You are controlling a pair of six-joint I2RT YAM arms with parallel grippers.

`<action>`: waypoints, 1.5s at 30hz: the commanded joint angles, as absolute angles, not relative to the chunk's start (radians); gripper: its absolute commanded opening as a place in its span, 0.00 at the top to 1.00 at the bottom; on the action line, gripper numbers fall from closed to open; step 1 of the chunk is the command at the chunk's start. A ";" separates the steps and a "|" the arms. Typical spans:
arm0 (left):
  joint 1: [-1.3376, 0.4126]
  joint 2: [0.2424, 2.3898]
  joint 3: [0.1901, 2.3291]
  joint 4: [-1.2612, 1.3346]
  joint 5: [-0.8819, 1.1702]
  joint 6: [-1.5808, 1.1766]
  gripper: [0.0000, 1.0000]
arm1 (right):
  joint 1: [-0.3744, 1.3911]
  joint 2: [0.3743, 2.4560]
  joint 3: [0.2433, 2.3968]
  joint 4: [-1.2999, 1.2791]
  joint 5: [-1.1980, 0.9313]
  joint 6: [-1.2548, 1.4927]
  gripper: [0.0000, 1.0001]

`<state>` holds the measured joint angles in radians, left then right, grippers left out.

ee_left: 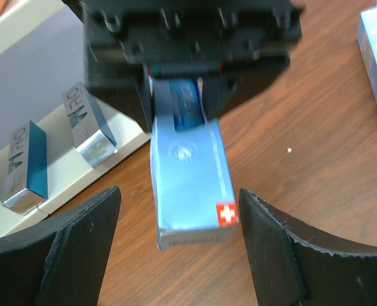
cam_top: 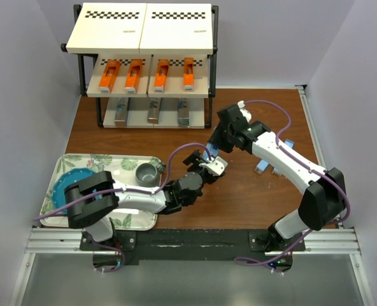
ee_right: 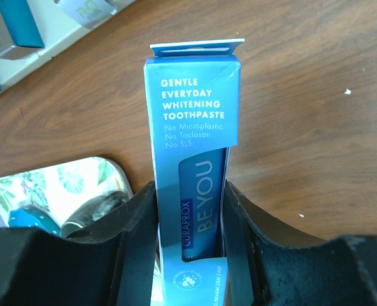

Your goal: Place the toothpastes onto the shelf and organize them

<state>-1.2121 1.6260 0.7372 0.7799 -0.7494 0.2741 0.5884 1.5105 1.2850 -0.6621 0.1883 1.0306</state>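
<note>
While the right gripper [ee_right: 188, 186] is clenched on one end of a light blue rectangular cardboard toothpaste box [ee_right: 192, 115], the box juts out over the brown wooden table [cam_top: 239, 197]. The left gripper [ee_left: 179, 197] is released: its two black fingers stand apart, one on each side of the box's free end.

Behind them, a three-tier shelf with a black metal frame and cream boards [cam_top: 144, 32] carries four orange toothpaste boxes [cam_top: 133, 73] on its middle tier. Three shiny metallic silver-grey boxes [cam_top: 153, 111] sit on its bottom tier.

More light blue boxes [cam_top: 265, 167] lie on the table, partly hidden by the right arm. At near left, a leaf-patterned tray [cam_top: 121, 167] holds a round blue plate [cam_top: 64, 185] and a grey cup [cam_top: 147, 172].
</note>
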 commanded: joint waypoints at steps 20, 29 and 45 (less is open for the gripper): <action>-1.221 1.620 0.828 0.805 -0.827 0.130 0.69 | 0.595 1.470 1.259 -0.603 0.181 1.065 0.89; -1.221 1.525 0.792 0.739 -0.785 0.080 0.87 | 0.592 1.448 1.226 -0.555 0.189 1.068 0.24; -1.221 1.286 0.680 0.440 -0.650 -0.078 0.92 | 0.367 1.394 1.238 -0.492 0.109 0.976 0.02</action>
